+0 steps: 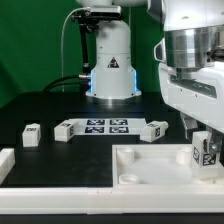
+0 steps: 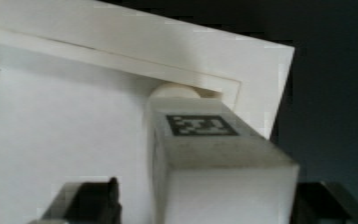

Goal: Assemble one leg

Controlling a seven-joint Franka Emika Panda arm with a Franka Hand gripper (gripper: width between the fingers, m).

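One leg (image 1: pixel 203 150), a chunky white peg with a square tag, stands upright at the near right corner of the white tabletop (image 1: pixel 150 165). My gripper (image 1: pixel 203 133) is right above it, its fingers on either side. In the wrist view the leg (image 2: pixel 211 140) runs from between the jaws to the corner socket of the tabletop (image 2: pixel 87 120). One black finger (image 2: pixel 98 202) stands a little off the leg with a gap showing. The other finger (image 2: pixel 332 205) is right against it. The jaws are open around the leg.
Three loose legs lie behind the tabletop: one (image 1: pixel 32 135) at the exterior view's left, one (image 1: pixel 66 129) beside the marker board (image 1: pixel 105 126), one (image 1: pixel 155 131) to its right. A white block (image 1: pixel 5 160) sits at the left edge. The robot base (image 1: pixel 110 70) stands behind.
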